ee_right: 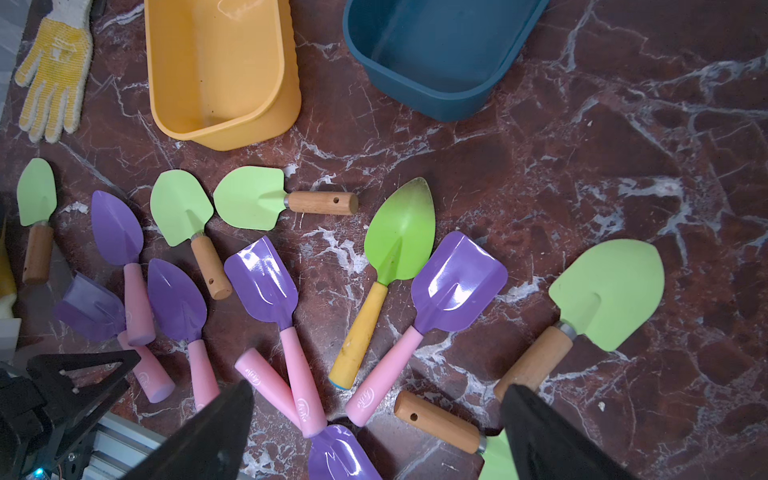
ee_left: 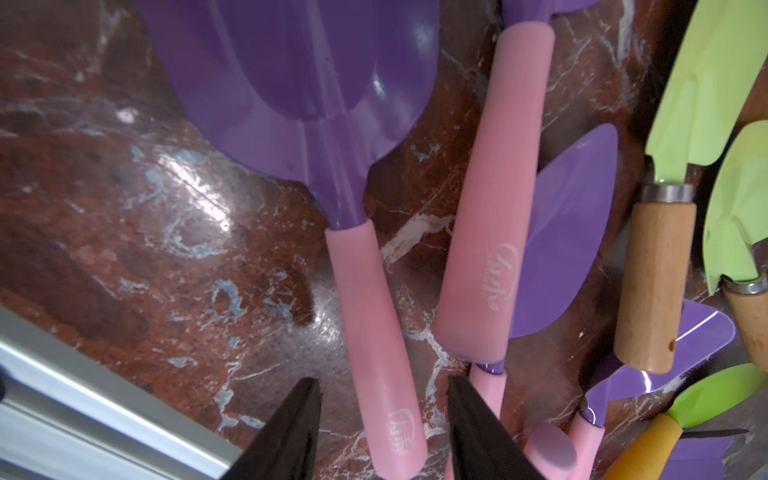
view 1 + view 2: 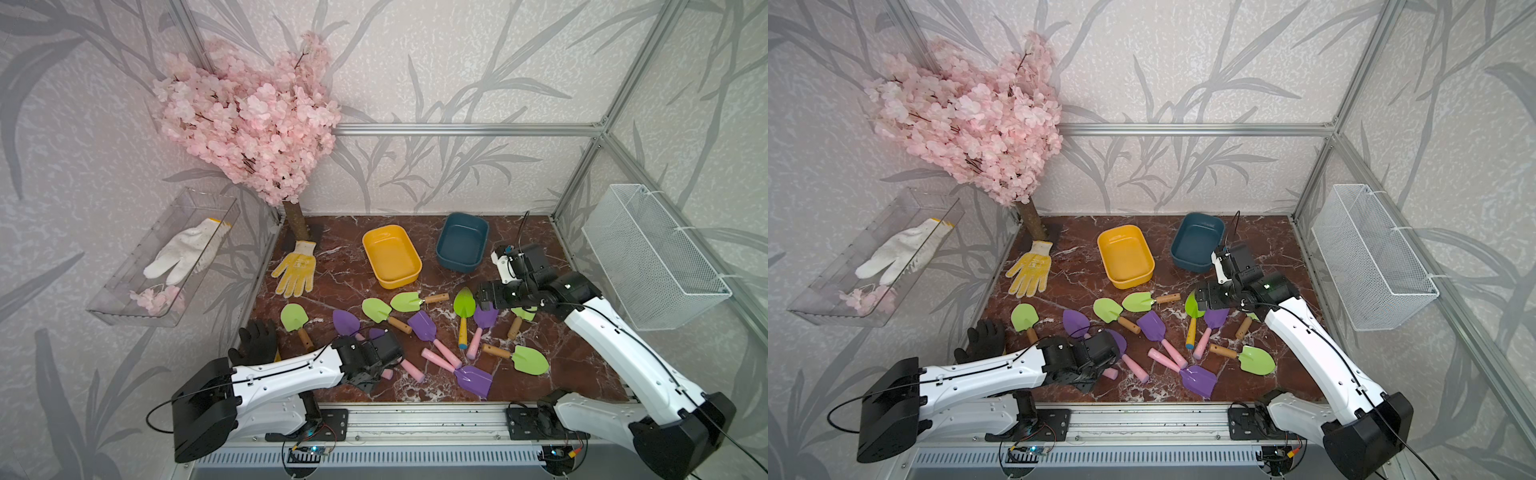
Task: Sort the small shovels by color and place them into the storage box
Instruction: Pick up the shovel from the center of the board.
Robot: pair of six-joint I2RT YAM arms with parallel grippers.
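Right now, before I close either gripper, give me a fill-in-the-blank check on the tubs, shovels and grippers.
1. The yellow tub and the teal tub are both ____.
2. The pointed green shovel has a ____ handle.
3. The left gripper straddles, without clamping, the ____ handle of a purple shovel.
4. The right gripper hangs with its jaws wide ____, holding nothing.
Missing words: empty; yellow; pink; open.
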